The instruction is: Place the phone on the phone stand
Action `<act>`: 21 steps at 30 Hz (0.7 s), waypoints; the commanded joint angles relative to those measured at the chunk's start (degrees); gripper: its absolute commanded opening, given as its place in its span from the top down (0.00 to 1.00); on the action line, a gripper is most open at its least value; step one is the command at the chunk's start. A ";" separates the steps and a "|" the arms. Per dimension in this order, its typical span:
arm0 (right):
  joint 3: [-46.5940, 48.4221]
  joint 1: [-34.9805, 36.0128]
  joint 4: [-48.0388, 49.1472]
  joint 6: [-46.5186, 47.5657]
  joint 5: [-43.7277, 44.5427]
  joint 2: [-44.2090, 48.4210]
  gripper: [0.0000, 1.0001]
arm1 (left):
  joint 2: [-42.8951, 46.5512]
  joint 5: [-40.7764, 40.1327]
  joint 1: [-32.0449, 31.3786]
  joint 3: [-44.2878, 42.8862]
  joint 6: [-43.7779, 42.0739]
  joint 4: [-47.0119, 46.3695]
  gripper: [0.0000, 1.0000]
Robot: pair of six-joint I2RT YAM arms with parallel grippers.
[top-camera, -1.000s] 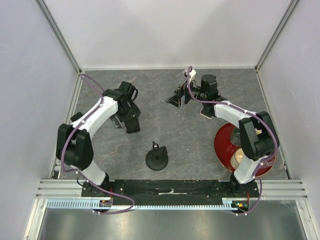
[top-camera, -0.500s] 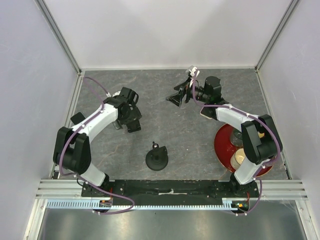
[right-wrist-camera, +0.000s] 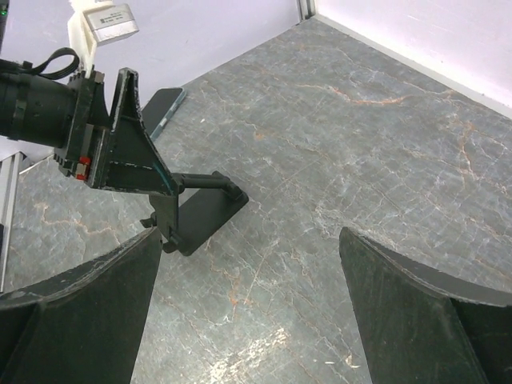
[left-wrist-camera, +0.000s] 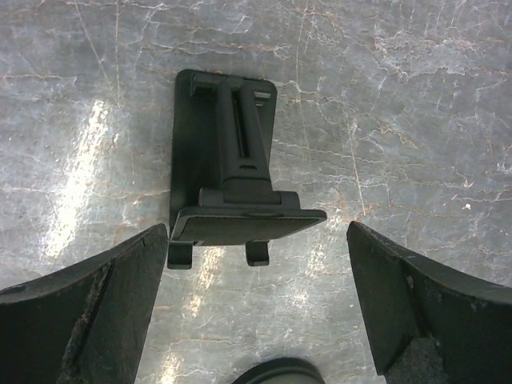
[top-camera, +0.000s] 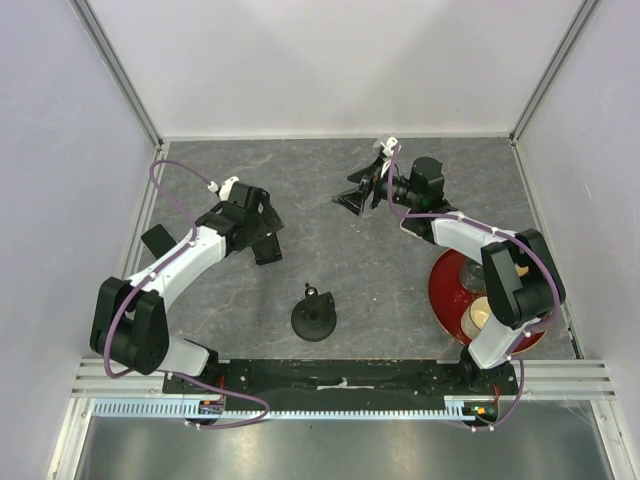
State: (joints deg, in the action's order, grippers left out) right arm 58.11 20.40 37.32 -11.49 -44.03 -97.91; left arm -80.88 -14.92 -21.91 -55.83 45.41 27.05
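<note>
Phone (top-camera: 157,240) lies flat by the desk's left edge, nobody's touching it. Left gripper (left-wrist-camera: 256,240) hangs wide open and empty over the phone stand (left-wrist-camera: 232,184). Right gripper (right-wrist-camera: 250,240) is spread wide too, empty, near the far edge.

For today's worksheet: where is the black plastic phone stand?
Left wrist view: the black plastic phone stand sits on the grey marbled table, centred under the open left pincer.
</note>
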 commanded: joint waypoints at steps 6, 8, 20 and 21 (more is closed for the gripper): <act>-1.50 -1.86 16.37 -9.16 -4.66 -0.27 0.02 | -4.01 -2.57 -0.59 -1.47 -5.42 -4.47 0.01; -2.47 -2.38 18.92 -10.57 -4.84 -0.26 0.02 | -5.42 -3.97 -0.59 -2.52 -5.16 -2.54 0.03; -2.38 -2.56 17.78 -10.05 -3.78 -0.18 0.02 | -8.41 -6.88 -0.76 -4.46 -6.82 -1.74 0.14; -2.38 -2.65 17.79 -10.05 -3.78 -0.09 0.02 | -8.68 -7.05 -0.76 -4.63 -6.74 -1.82 0.17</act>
State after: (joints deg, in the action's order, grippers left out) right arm 55.83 17.80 50.65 -20.84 -46.74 -98.32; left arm -88.40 -18.24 -22.39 -57.71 41.08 25.63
